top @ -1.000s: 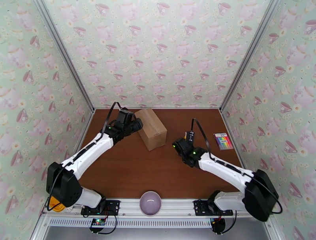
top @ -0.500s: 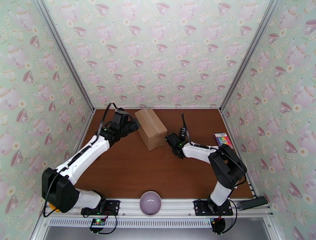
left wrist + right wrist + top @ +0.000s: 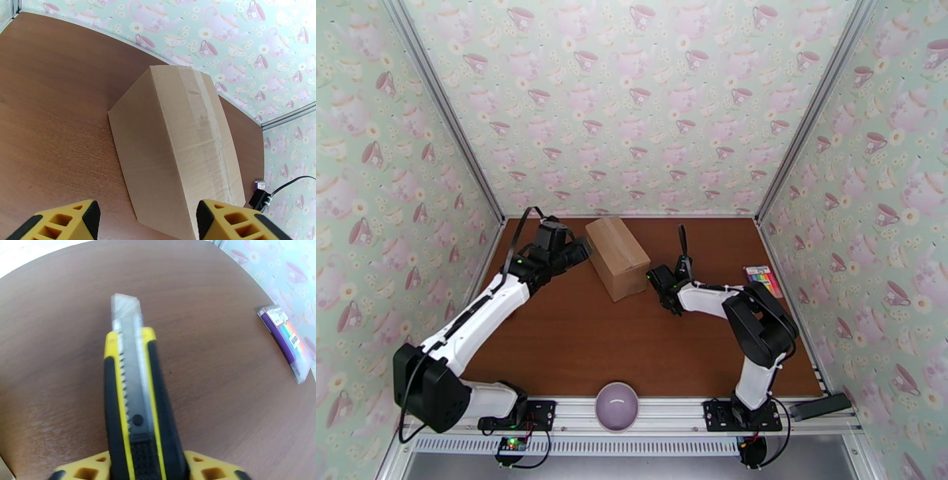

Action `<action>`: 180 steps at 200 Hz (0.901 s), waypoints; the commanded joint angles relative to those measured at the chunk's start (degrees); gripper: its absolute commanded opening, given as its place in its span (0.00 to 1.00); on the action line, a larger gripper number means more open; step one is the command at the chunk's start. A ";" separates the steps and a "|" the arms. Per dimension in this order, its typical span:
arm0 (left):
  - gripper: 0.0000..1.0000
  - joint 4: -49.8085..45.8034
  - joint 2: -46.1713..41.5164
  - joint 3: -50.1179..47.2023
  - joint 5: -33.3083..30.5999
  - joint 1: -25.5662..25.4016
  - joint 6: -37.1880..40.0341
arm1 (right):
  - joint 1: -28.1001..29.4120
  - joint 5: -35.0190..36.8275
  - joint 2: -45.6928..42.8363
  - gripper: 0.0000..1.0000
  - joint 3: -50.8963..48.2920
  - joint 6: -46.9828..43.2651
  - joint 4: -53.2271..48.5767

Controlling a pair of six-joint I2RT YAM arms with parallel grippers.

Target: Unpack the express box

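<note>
Box (image 3: 617, 256) at back-centre of counter (image 3: 577, 347), closed, taped seam uncut. Seems early: nothing opened yet. Left tool (image 3: 148, 223) spread wide just beside its left end, gripping nothing. Right tool (image 3: 144, 469) closed on knife (image 3: 134, 398), blade out, near box's right side. Risks: loose hold letting knife twist or drop once blade meets tape; unbraced box sliding away under the cut; too deep a pass nicking whatever lies inside. Calls for bracing with left tool first, then a shallow stroke along the seam.
</note>
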 commanded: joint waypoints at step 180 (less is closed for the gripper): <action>0.68 2.90 3.48 -4.99 4.53 2.71 -0.29 | -8.97 -30.32 -3.35 0.61 21.25 -15.25 0.88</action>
